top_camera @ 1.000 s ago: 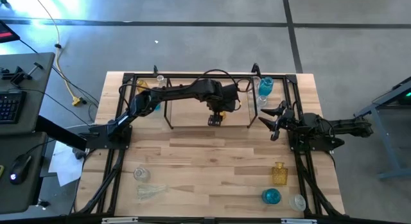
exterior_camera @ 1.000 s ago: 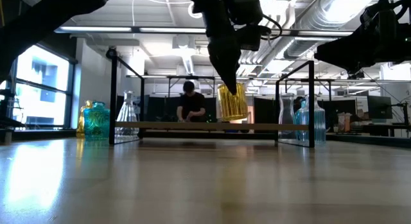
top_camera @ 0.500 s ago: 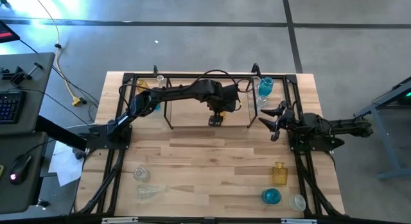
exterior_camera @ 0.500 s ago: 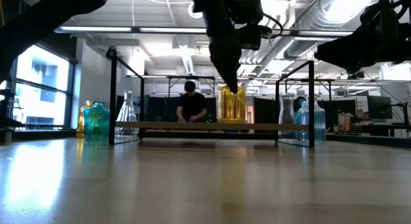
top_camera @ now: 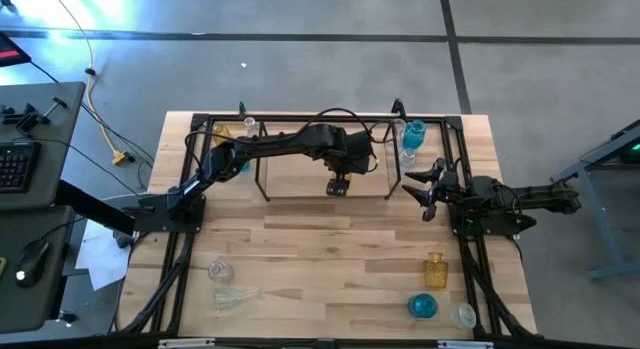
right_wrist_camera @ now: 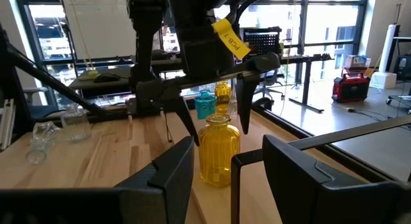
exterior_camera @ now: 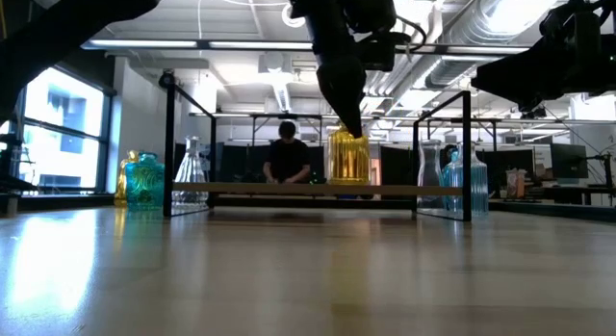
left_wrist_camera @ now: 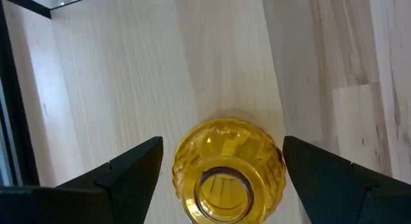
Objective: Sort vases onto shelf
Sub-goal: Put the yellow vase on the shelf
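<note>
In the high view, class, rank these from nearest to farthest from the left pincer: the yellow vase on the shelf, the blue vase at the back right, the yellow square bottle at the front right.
From the left pincer:
1. Yellow vase, directly beneath it, between its open fingers, on the shelf.
2. Blue vase, back right, beyond the shelf's end.
3. Yellow square bottle, front right of the table.

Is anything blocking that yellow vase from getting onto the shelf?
No, it has already got there. The yellow vase stands upright on the shelf, and the left gripper is open around it with a gap on each side. Nothing visible stands in between.
</note>
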